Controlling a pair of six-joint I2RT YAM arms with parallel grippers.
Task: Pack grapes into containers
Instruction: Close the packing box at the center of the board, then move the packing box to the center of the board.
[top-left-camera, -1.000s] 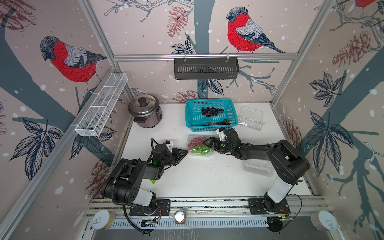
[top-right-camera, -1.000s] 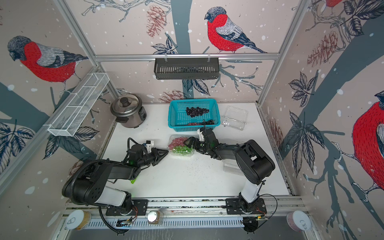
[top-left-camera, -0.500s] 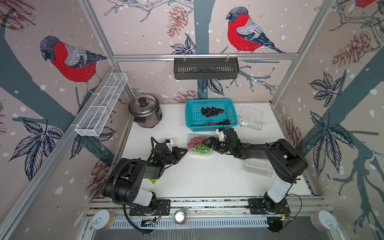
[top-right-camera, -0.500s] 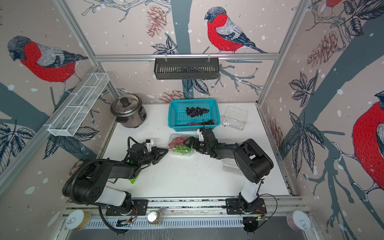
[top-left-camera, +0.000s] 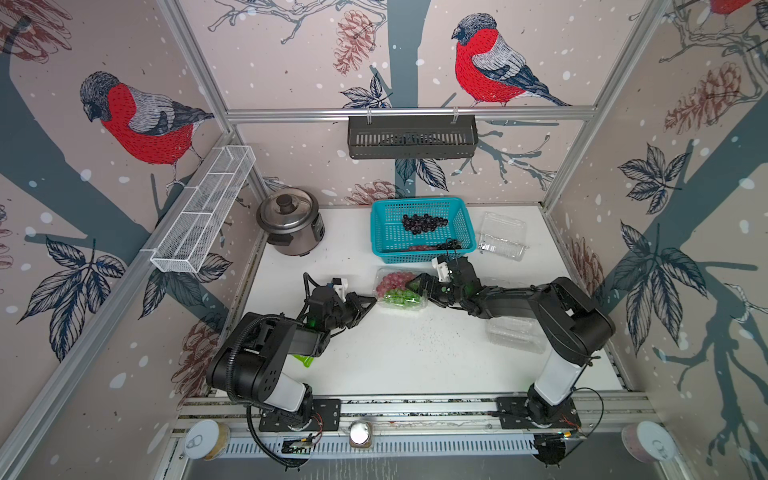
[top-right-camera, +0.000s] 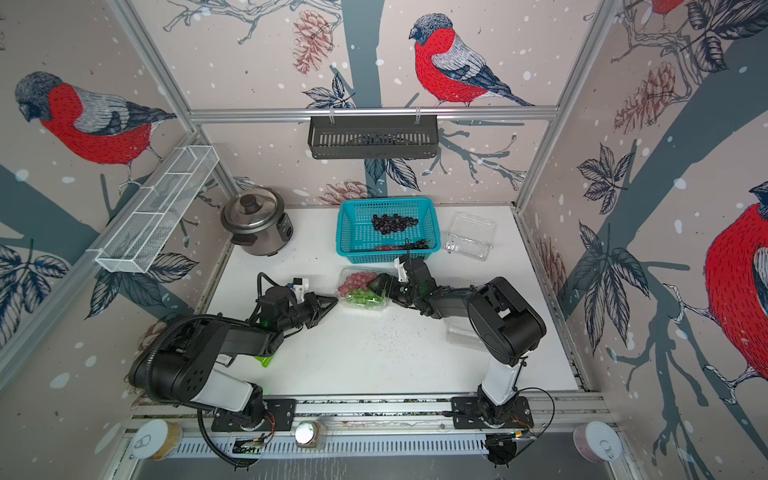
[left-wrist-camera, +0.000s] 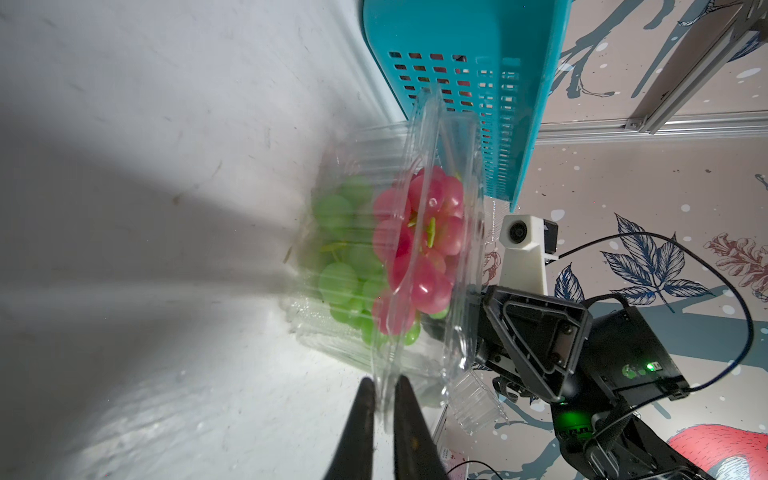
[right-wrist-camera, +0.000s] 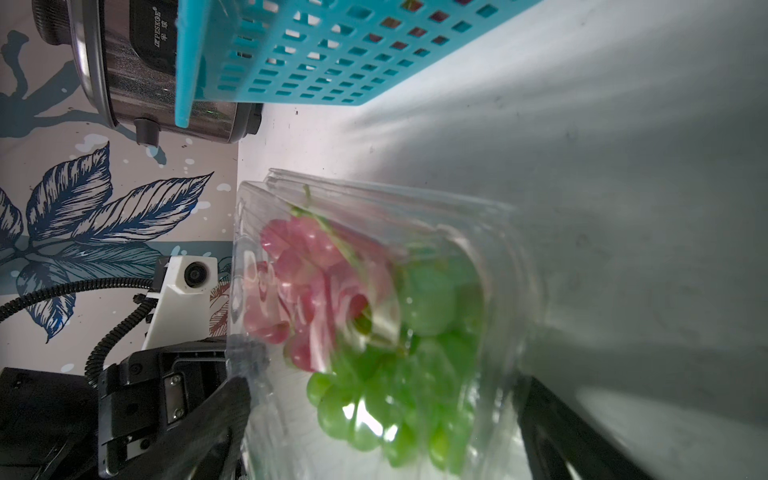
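Note:
A clear container (top-left-camera: 419, 306) sits mid-table in front of the basket and holds red grapes (top-left-camera: 392, 280) and green grapes (top-left-camera: 399, 297). Its lid (left-wrist-camera: 453, 174) lies over the fruit; I cannot tell whether it is latched. My left gripper (left-wrist-camera: 384, 382) is shut on the container's thin rim at its left end (top-left-camera: 374, 300). My right gripper (right-wrist-camera: 384, 386) stands open at the container's right end, one finger on each side of it (top-left-camera: 419, 291). Dark grapes (top-left-camera: 424, 223) lie in the teal basket (top-left-camera: 419, 202).
An empty clear container (top-left-camera: 503, 235) lies right of the basket, and another (top-left-camera: 515, 332) lies under my right arm. A steel rice cooker (top-left-camera: 289, 220) stands at the back left. More grapes (top-left-camera: 432, 247) lie against the basket's front wall.
The left fingers have pinched slightly tighter on the container's rim. Both arms and the container stay where they were.

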